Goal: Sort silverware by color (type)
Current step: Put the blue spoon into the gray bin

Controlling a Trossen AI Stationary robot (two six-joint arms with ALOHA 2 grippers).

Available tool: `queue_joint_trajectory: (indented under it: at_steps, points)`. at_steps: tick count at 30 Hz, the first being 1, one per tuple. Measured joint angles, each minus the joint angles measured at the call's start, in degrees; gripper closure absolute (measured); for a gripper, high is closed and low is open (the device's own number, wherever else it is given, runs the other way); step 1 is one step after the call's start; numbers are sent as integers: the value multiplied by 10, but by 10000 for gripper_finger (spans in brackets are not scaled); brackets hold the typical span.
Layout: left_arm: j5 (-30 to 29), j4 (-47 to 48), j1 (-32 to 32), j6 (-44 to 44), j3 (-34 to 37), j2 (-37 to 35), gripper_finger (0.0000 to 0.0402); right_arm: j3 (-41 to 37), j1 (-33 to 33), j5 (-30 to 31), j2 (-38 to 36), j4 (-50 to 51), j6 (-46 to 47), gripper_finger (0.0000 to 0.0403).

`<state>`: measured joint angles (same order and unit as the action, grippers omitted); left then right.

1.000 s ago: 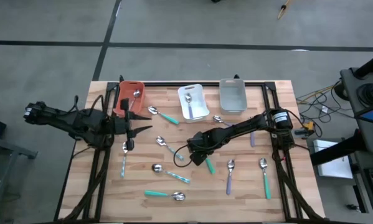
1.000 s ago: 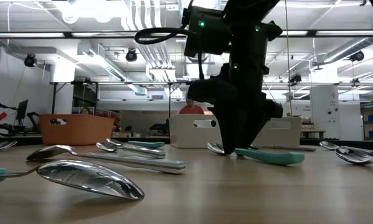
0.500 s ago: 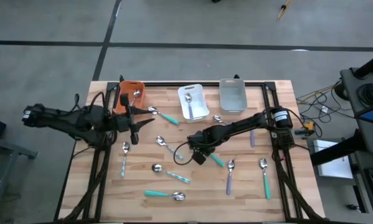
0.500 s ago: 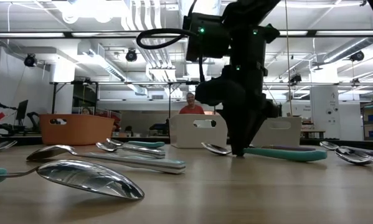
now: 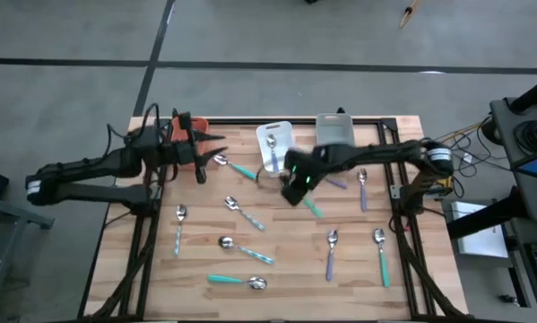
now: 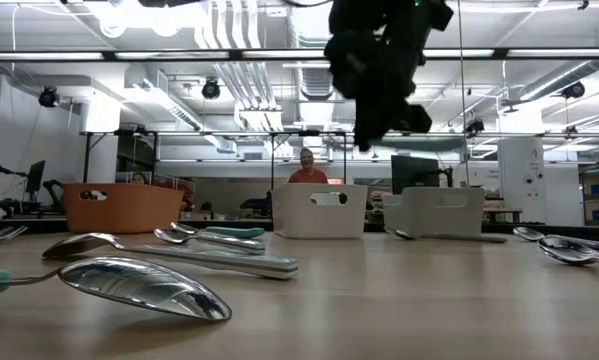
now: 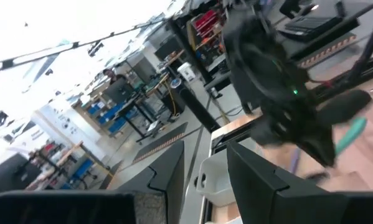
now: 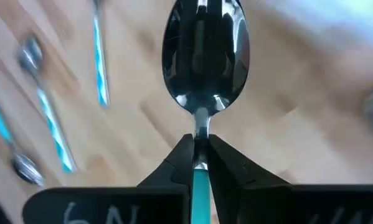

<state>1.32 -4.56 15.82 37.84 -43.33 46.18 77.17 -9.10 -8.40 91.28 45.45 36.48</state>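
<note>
right gripper [image 8: 200,152] clamps teal spoon [image 8: 203,56] above table; left gripper [image 5: 199,152] partly open beside orange bin [image 5: 180,126].

– How many bins are counted?
– Three: an orange bin [image 6: 119,207], a white bin [image 5: 284,136] and a grey bin [image 5: 333,136].
– And the silverware?
– Twelve pieces are seen. Four are teal-handled: three teal pieces [image 5: 244,170] are laid on the tabletop [image 5: 358,287], and one teal spoon [image 5: 311,205] is held in the right pincer [image 5: 295,190]. Three purple pieces [image 5: 329,262] and three striped pieces [image 5: 255,254] are also counted on the tabletop. One binned spoon [image 5: 271,142] is seen in the orange bin and one in the white bin; the latter has a purple handle.
– Arms?
– Two: a left arm [image 5: 98,169] and a right arm [image 5: 376,154].
– People?
– One person [image 6: 306,168] is seen beyond the bins.
</note>
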Motion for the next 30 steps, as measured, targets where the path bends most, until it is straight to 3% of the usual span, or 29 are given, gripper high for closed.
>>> queue_joint_trajectory:
  at_steps: [7, 13, 18, 24, 30]
  points:
    - [115, -21, 135, -29, 0, 42, 299, 0, -142, 1, -57, -4, -38, 383]
    - [119, -60, 221, -29, 0, 97, 299, 0, -271, -69, -49, 1, -82, 383]
    - [120, -106, 283, -30, 0, 144, 299, 0, -353, -87, -36, 42, -111, 383]
    - [148, -221, 344, -50, 0, 210, 299, 0, -388, -91, -13, 115, -137, 383]
    - [147, -334, 382, -86, 0, 266, 299, 1, -393, -92, 9, 126, -142, 383]
